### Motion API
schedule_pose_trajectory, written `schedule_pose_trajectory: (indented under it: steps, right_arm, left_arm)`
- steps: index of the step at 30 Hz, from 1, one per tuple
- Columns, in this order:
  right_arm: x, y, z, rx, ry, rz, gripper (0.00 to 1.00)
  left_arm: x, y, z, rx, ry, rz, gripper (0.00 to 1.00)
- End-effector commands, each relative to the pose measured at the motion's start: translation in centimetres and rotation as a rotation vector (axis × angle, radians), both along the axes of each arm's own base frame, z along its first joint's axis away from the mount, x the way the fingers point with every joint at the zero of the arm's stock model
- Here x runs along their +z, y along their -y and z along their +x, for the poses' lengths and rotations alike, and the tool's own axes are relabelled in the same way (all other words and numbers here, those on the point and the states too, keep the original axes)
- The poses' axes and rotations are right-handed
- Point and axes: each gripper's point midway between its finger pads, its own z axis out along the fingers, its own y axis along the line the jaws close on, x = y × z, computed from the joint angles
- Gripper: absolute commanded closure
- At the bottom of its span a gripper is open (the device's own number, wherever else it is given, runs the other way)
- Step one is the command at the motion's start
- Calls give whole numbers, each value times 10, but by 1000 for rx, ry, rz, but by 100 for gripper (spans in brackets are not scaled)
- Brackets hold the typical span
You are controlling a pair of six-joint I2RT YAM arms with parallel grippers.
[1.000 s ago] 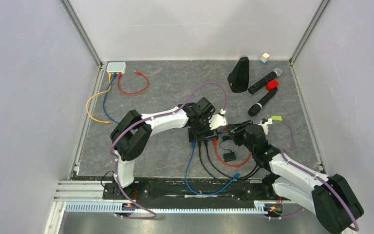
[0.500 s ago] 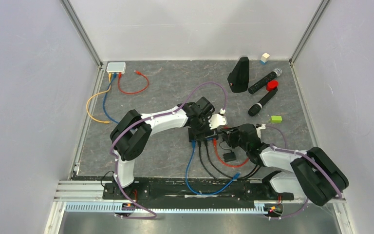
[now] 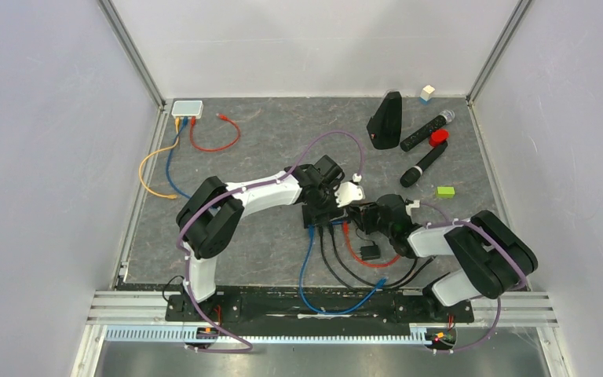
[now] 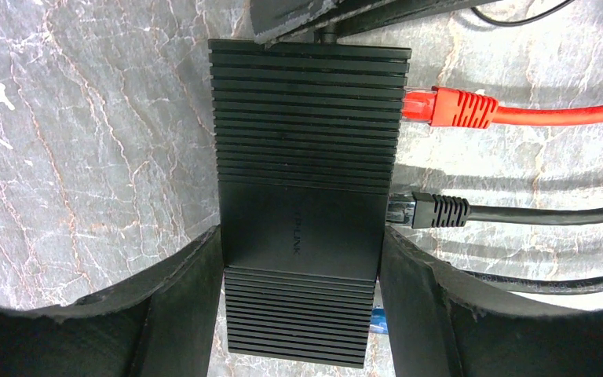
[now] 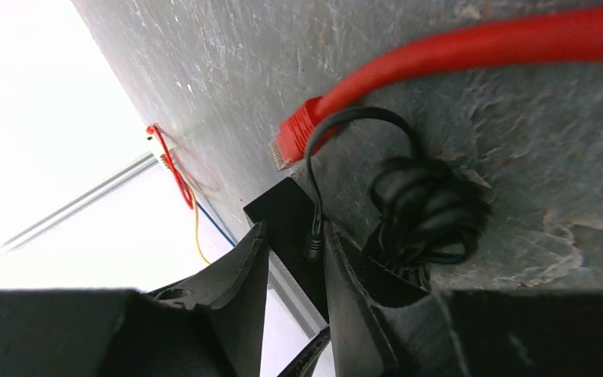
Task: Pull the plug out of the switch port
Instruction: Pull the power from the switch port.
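- The grey marbled table [image 3: 267, 141] bears the black switch [image 4: 302, 196] at its middle, with cables [image 4: 518, 212] leaving one long side.
- The left gripper [image 4: 302, 243] is clamped across the switch, one finger pressed to each long side.
- The right gripper [image 5: 294, 229] sits at the switch's end, its fingers narrowly apart; whether they pinch cannot be told.
- The black plug [image 5: 312, 245] lies between those fingers, against one of them.

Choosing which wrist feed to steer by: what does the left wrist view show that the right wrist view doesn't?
Left wrist only: the ribbed top of the TP-Link switch, clamped by the left gripper, and a black Ethernet plug at its side. Right wrist only: a thin barrel plug between the open fingers of the right gripper, beside a coiled black cord. Both: a red plug, though not the same one, and the marbled table.
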Motion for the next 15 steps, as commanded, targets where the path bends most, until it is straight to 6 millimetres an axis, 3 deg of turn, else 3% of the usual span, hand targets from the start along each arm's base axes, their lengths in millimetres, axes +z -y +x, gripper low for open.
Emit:
schedule_pose_trajectory:
  steps: [1, 7, 15]
  right_arm:
    - [1, -5, -2, -34, -15, 81, 69]
    - [-2, 0, -7, -62, -19, 87, 67]
    - [-3, -3, -4, -92, -34, 120, 84]
  left_arm:
    - [-1, 1, -14, 18, -66, -26, 38]
    - [-1, 3, -14, 18, -67, -31, 38]
    - [-1, 1, -15, 25, -71, -29, 38]
